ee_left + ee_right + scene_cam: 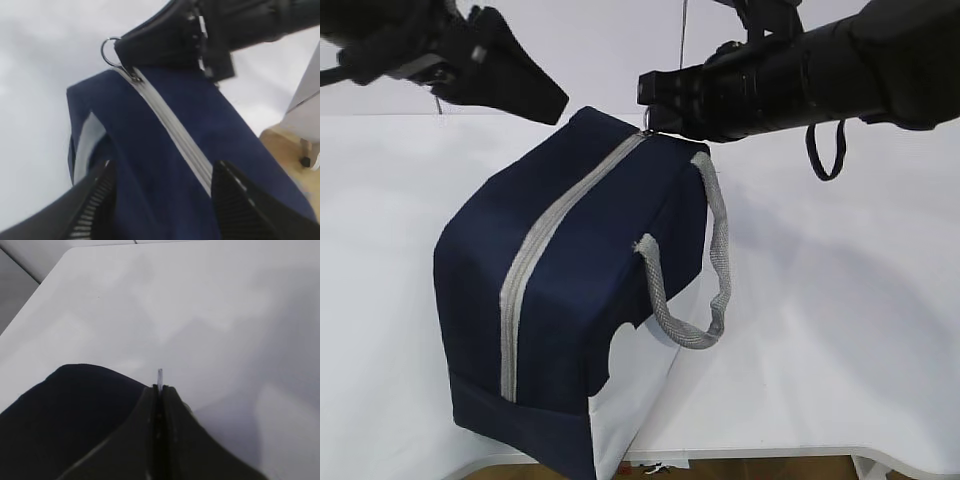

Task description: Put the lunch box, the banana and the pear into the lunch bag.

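Tool (pixel 159 395) pinching ring pull (pixel 109 51)

The light is bright and even from above. The lunch bag (pixel 570 290) throws only a soft grey shadow on the white tabletop (pixel 840 330). In both wrist views the near gripper fingers look blurred and dark.

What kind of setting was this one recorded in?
Probably a lab test bench: a bare white table against a plain white backdrop, with only a navy lunch bag on it.
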